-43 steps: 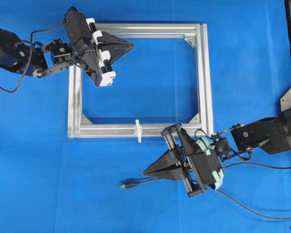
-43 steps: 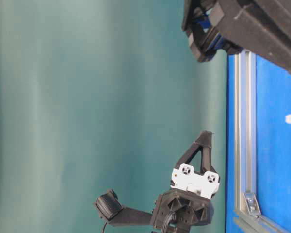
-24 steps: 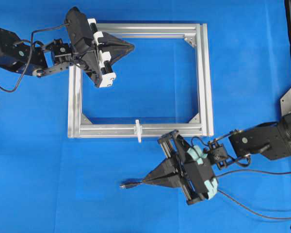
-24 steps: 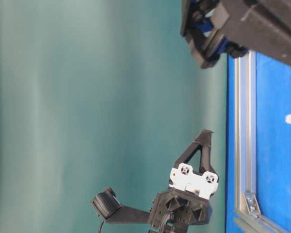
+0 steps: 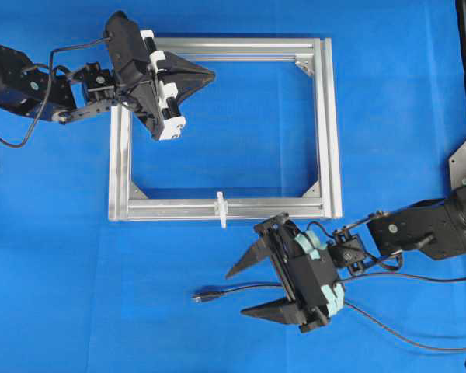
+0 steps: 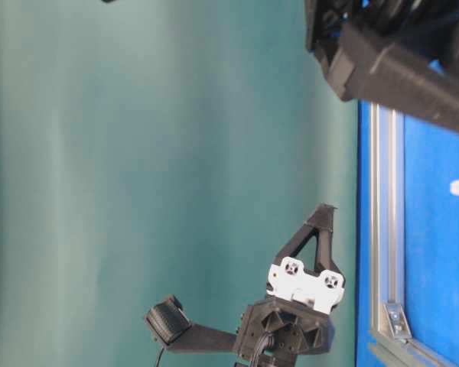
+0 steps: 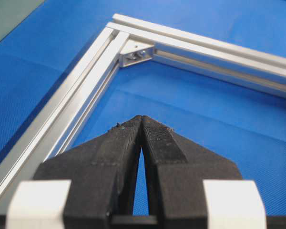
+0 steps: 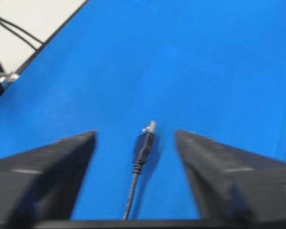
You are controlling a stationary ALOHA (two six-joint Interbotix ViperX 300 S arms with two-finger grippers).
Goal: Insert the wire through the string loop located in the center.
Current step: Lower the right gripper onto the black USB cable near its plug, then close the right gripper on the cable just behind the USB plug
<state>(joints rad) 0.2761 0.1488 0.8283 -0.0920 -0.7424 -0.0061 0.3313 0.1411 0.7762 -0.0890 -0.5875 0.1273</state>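
Wire (image 5: 252,288) lies on the cloth at 6 o'clock from the loop (image 5: 221,210). The right claw (image 5: 245,290) was together a moment ago; now it is apart around the wire, so grasping comes next. The left claw (image 5: 210,74) is together, empty.

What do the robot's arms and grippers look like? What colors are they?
Both arms are black, with thin black cables looping along them. The left gripper has pointy black triangle fingers and a white block behind them. The right gripper has the same black triangle fingers, but its block is pale teal.
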